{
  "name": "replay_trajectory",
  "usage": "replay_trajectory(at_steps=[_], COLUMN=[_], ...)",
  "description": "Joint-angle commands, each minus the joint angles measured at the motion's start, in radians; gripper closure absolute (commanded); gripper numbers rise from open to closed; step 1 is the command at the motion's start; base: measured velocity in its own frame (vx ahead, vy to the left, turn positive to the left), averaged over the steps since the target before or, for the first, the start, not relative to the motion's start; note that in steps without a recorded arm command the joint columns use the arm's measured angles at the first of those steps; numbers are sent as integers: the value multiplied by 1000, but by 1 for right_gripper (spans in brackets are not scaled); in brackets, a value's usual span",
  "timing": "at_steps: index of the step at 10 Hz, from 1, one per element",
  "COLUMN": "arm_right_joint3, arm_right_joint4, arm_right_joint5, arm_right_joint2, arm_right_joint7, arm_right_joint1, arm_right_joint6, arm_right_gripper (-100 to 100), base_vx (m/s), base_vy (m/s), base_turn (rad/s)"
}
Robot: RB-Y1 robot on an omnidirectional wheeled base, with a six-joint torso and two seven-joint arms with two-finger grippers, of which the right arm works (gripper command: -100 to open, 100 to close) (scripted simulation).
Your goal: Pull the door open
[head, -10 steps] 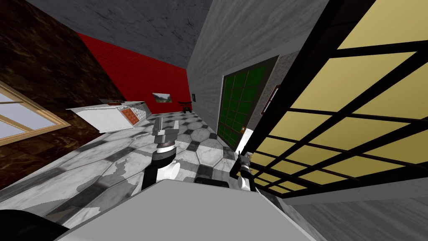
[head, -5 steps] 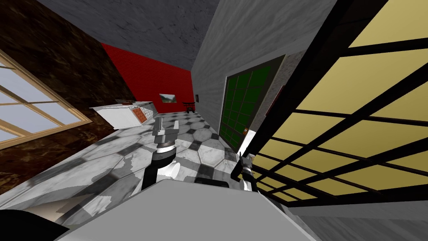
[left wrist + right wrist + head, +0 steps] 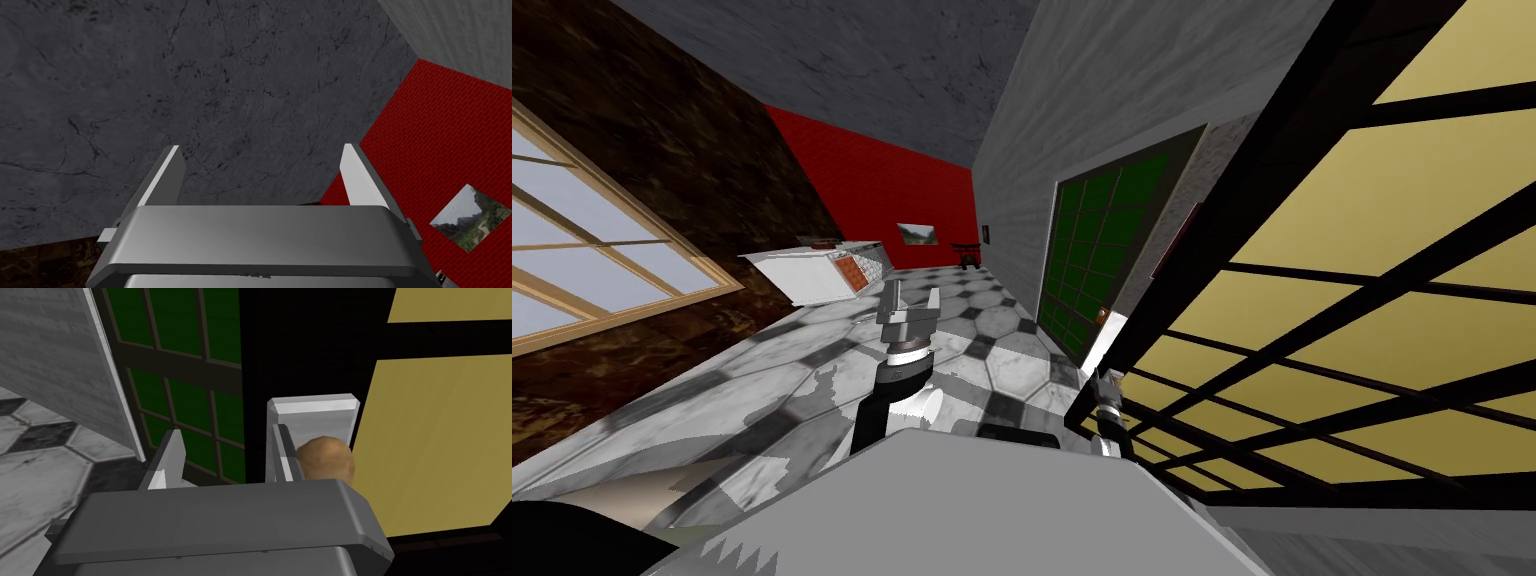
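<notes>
Yellow panes in a black grid make up the door, which fills the right half of the head view and slants from the upper right corner down toward the lower middle. At its near edge, low and just right of centre, sits the right gripper.

In the right wrist view the door's black frame and a yellow pane stand close ahead of the gripper. A brown knob on a grey plate lies just outside one finger, right against its outer side and not between the two. The fingers stand apart with a narrow gap and nothing between them.

Through that gap a green door shows farther off; in the head view it stands right of centre, above a tiled floor.

The left gripper is raised at centre, well apart from the door, with its fingers spread wide and empty.
</notes>
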Motion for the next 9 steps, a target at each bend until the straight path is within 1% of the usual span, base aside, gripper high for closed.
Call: replay_trajectory(at_steps=[1,2,3,8,9], arm_right_joint3=[-12,1,1,1,7], arm_right_joint4=[6,-6,-6,-6,-14], arm_right_joint5=[-10,-1,-1,-1,3], arm_right_joint2=[-26,-14,-14,-14,-19], arm_right_joint7=[-19,-16,-16,-16,-20], arm_right_joint1=[29,18,18,18,16], arm_right_joint6=[-9,-9,-9,-9,9], arm_right_gripper=[-100,-100,100,100,-100], base_vx=[15,7,-3,-1,-136], base_vy=[-32,4,16,-5,0], base_turn=[106,49,-20,-4,17])
